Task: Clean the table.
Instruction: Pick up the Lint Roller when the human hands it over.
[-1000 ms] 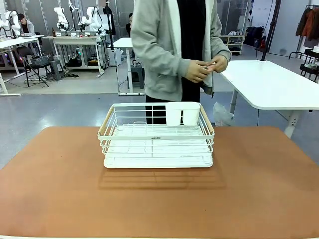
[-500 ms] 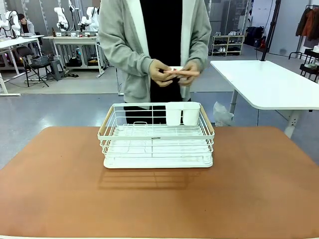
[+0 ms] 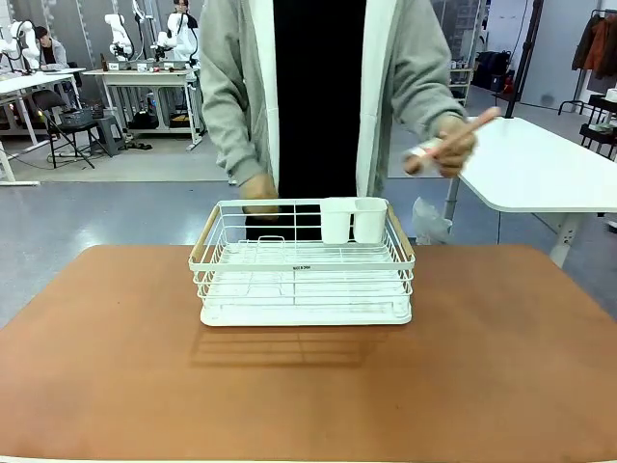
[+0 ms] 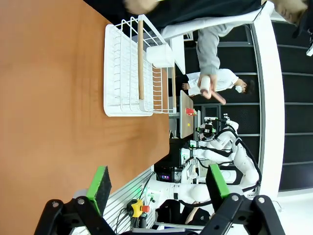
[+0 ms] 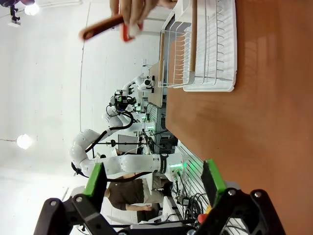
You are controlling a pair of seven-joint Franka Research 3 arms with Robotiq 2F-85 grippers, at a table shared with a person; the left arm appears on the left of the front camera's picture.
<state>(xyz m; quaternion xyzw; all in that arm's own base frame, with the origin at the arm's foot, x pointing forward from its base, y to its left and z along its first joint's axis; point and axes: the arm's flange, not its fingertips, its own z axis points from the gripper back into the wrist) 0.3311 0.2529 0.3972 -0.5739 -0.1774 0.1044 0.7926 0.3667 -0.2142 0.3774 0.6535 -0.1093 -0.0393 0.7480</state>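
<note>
The left gripper (image 4: 159, 185) hangs over the near edge of the table (image 4: 44, 98) with its jaws wide apart and nothing between them. The right gripper (image 5: 153, 180) is the same on its own side: jaws spread, nothing held. Neither touches anything.

Out from them the reddish-brown top runs smooth and matte, with no crumbs, spills or loose items that I can make out. The one thing on it is a white wire rack (image 3: 304, 270). It stands square by the middle of the far edge, with wooden handles on its short sides and two white cups (image 3: 354, 220) hung in its far right corner. The rack looks empty.

Beyond the far edge stands a person. The lowered hand (image 3: 258, 186) is at the rack's far left rim; I cannot tell whether it touches. The raised hand (image 3: 451, 145) is out past the rack's right side, well above the table. It holds a pinkish stick (image 3: 482, 120) and something small and white.

As I read it, the task is at its very start: the arms have nothing to clear, and the person seems about to hand the stick to the right gripper. The next move calls for waiting with jaws open until the stick is between the right jaws. The right gripper would then close on it and clean the table with it.
</note>
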